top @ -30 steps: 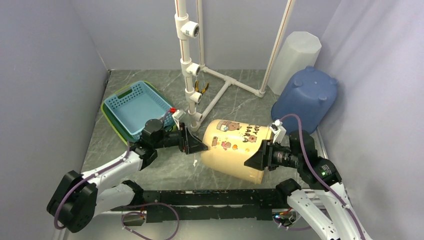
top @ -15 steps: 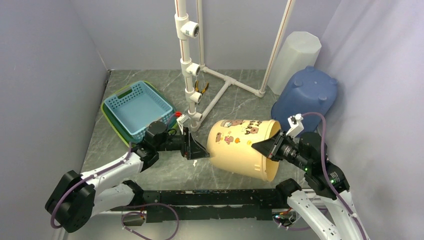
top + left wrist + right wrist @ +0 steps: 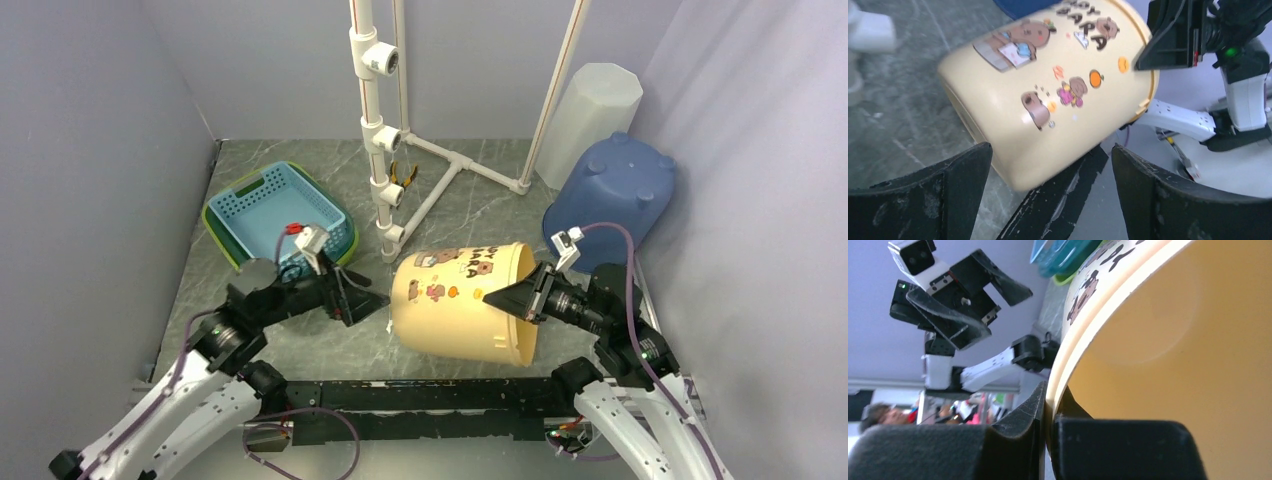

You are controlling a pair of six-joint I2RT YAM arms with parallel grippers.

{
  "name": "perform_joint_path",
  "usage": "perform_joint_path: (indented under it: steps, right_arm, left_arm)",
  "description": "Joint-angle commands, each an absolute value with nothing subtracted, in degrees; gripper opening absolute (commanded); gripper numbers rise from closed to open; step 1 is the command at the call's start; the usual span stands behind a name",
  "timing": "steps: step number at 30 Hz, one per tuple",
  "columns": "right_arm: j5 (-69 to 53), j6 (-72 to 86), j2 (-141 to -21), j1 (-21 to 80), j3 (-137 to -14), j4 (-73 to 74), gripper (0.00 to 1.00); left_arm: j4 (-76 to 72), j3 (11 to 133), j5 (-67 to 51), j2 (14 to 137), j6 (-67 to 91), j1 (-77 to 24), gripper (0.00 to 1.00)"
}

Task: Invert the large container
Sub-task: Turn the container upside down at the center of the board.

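Note:
The large container (image 3: 455, 305) is a cream bucket with cartoon animal pictures. It lies tilted on its side near the table's front edge, base to the left and mouth to the right. My right gripper (image 3: 497, 298) is shut on its rim (image 3: 1083, 340), one finger inside the mouth and one outside; in the right wrist view the gripper (image 3: 1050, 405) pinches that lip. My left gripper (image 3: 372, 300) stands open just left of the base, apart from it. In the left wrist view the bucket (image 3: 1048, 90) sits ahead of that gripper (image 3: 1050, 147), outside its wide fingers.
A blue basket (image 3: 275, 210) stands at the back left. A white pipe frame (image 3: 385, 130) rises behind the bucket. An overturned blue tub (image 3: 612, 195) and a pale tall bin (image 3: 590, 110) fill the back right corner. A black rail (image 3: 420, 395) runs along the front.
My right gripper has shut on the bucket's rim. My left gripper has drawn back to the left, off the base, and opened wider. The bucket has shifted left and tipped.

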State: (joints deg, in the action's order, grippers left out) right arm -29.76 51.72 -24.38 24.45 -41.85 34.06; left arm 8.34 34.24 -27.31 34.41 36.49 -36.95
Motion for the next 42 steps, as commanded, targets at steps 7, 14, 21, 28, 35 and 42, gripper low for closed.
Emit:
perform_joint_path:
  steps: [7,14,21,28,35,42]
  right_arm:
    - [-44.6,64.61,-28.79,25.66,-30.76,3.03,0.0]
    - [-35.78,62.24,-41.16,41.69,-28.84,-4.25,0.01]
    - [-22.98,51.74,-43.26,44.3,-36.95,17.45,0.46]
    - [-14.95,48.18,-43.69,44.35,-40.9,29.92,0.72]
    - [-5.19,45.35,-42.36,44.35,-49.06,39.71,0.92]
    - [3.01,43.03,-46.38,44.3,-58.34,43.81,0.74]
  left_arm:
    - [32.7,39.77,-10.83,27.68,36.8,-37.0,0.94]
    - [32.67,36.87,-9.93,25.04,40.45,-37.0,0.94]
    - [36.35,37.36,-7.18,25.32,39.38,-37.0,0.94]
    - [35.08,36.69,-6.8,30.23,36.98,-37.0,0.94]
    - [34.26,35.65,-6.69,32.95,36.37,-36.99,0.92]
    - [34.14,34.45,-6.41,31.91,36.49,-37.0,0.91]
